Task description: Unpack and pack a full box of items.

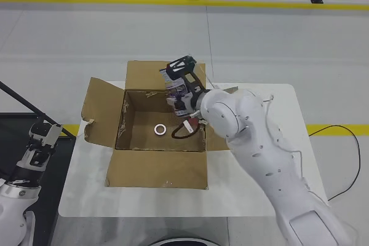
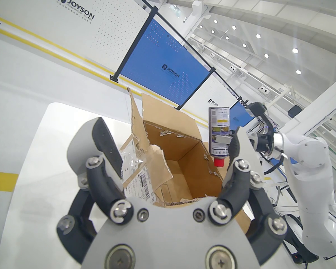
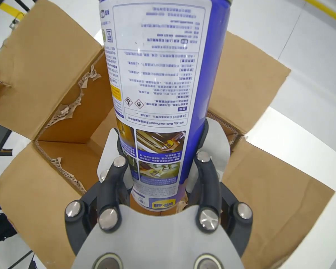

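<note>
a blue spray can (image 3: 162, 57) is clenched, cap down, in the right hand (image 3: 163, 144) above the open cardboard box (image 1: 160, 169) on the bench (image 1: 264, 190); a white ring (image 1: 160, 129) is seen below that hand on the box floor. the left hand (image 2: 170, 138) is released, off the bench.

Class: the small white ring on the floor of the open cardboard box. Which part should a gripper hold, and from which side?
Probably pinch the band of the small white ring, one finger in the hole, coming straight down: it lies flat, and the walls of the brown cardboard box block the sides.
</note>
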`<state>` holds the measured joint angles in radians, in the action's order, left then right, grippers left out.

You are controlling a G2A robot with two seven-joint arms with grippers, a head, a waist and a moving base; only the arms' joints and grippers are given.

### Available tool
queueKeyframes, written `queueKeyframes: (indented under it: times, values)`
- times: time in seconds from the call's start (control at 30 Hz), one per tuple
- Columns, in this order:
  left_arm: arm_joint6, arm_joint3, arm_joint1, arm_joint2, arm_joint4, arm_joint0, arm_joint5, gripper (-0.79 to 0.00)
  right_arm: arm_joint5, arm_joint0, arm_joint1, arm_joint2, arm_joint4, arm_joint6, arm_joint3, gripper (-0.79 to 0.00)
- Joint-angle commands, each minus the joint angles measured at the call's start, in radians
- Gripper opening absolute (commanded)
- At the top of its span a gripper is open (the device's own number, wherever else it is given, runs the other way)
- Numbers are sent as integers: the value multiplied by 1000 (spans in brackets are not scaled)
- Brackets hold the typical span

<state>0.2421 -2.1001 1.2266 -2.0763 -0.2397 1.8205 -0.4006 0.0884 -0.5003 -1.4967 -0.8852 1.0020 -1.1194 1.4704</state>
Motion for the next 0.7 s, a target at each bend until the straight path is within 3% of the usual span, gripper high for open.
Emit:
queueKeyframes:
  times: [0.0,0.27,0.67]
  values:
    - [0,0,0,0,0,0,0,0,-10,29,-13,36,-19,11,-78,-785]
    - [0,0,0,0,0,0,0,0,-77,123,-70,165,-62,19,-316,-785]
    - [0,0,0,0,0,0,0,0,-117,169,-130,272,-43,4,-474,-785]
